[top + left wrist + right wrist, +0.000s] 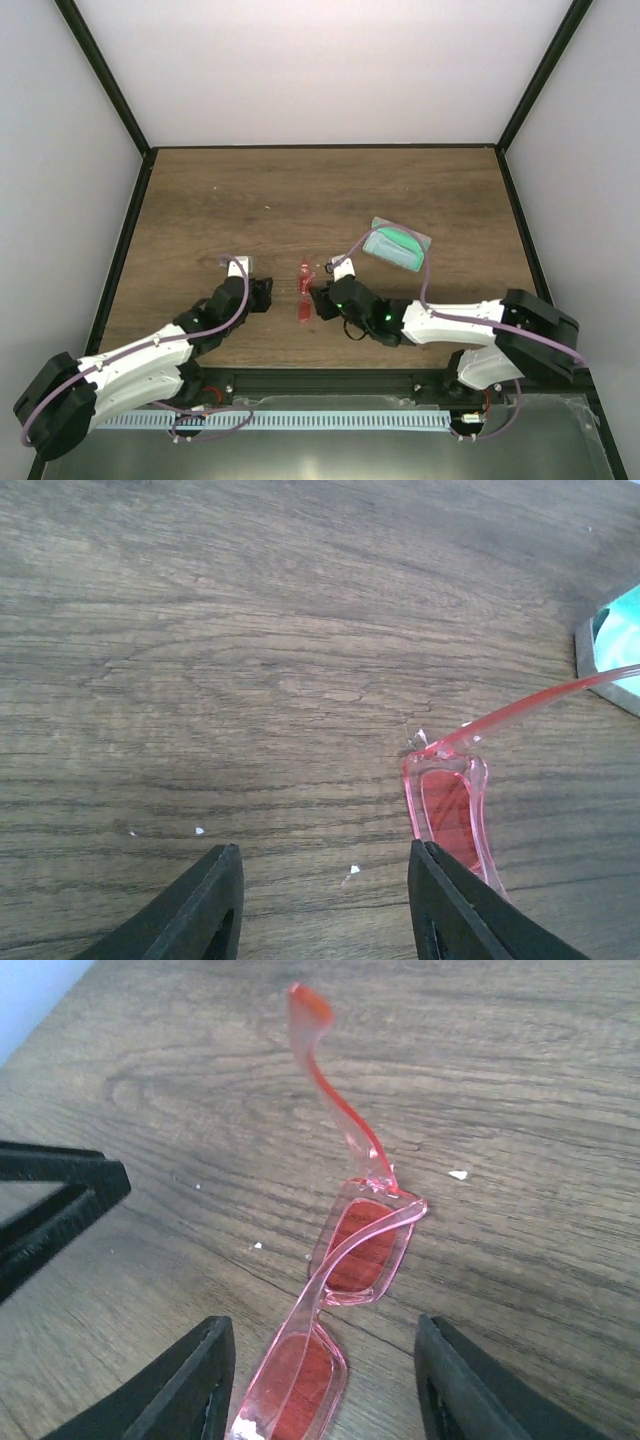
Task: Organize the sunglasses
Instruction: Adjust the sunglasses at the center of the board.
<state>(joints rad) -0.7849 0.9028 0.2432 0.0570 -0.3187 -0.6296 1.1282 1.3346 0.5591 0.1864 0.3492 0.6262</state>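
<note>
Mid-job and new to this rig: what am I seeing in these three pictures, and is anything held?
These are two robot arms bolted at the near edge of the table, each ending in a two-finger gripper. The wide picture is from a fixed camera above and behind them; the other two are from wrist cameras, the black prongs being each gripper's fingers. On the table lie red sunglasses, one arm swung out, and an open grey case. The left gripper is open beside the sunglasses; the right gripper is open above them, with nothing between its fingers. Nothing is held.
</note>
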